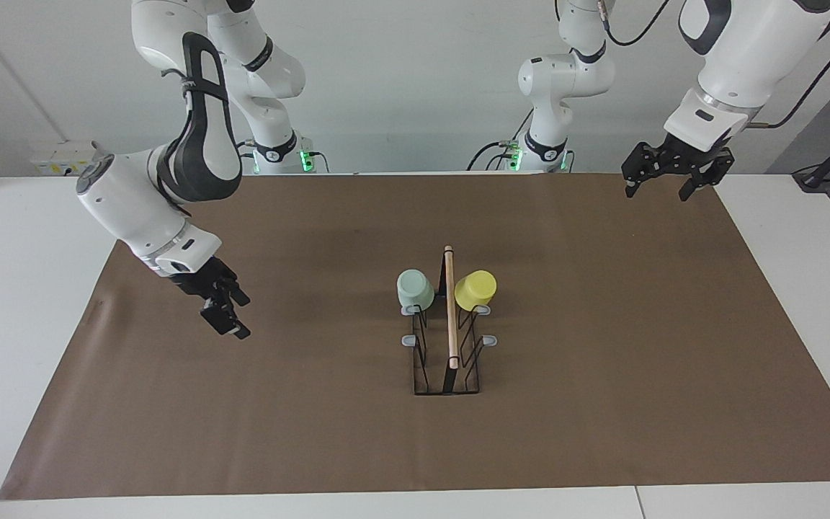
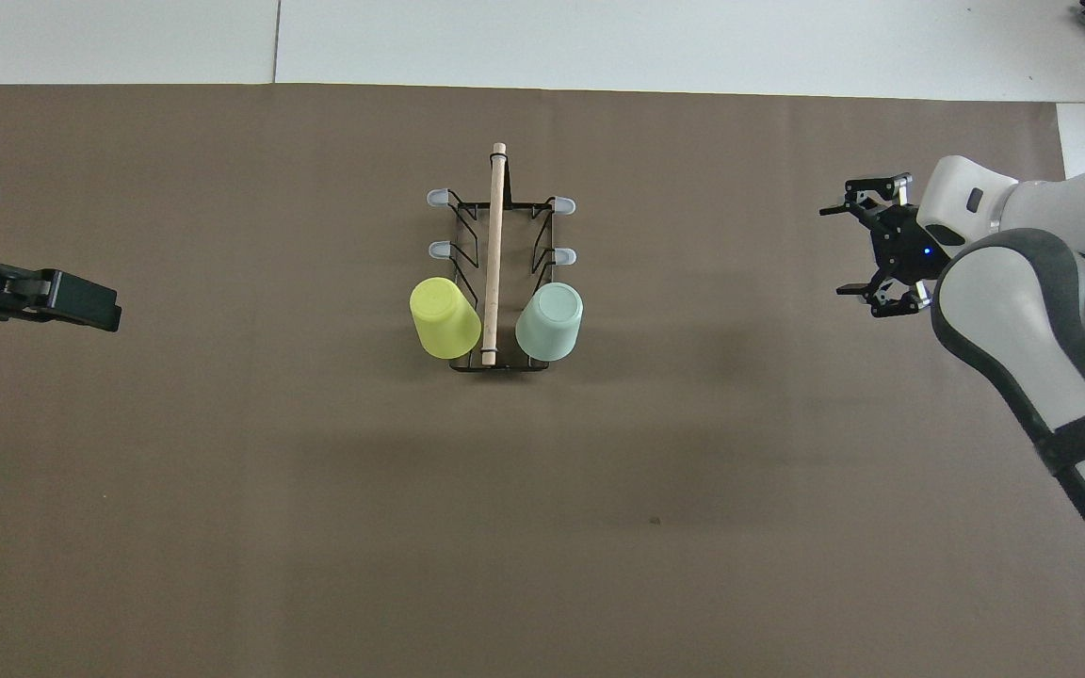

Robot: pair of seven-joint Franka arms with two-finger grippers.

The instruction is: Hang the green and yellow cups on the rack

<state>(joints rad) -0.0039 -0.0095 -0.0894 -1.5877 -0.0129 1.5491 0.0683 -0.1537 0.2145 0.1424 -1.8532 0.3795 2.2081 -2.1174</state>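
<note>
overhead view shows both cups, green and yellow, already hanging on the rack at frame centre. both tools, left and right, are apart and empty; best to retreat without touching the rack.

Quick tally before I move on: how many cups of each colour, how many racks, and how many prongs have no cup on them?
Green cup: 1, on the rack
Yellow cup: 1, on the rack
Rack: 1
Free prongs: 4
Total: 2 cups on 1 rack, 4 prongs free; neither the left gripper nor the right gripper holds anything.
</note>
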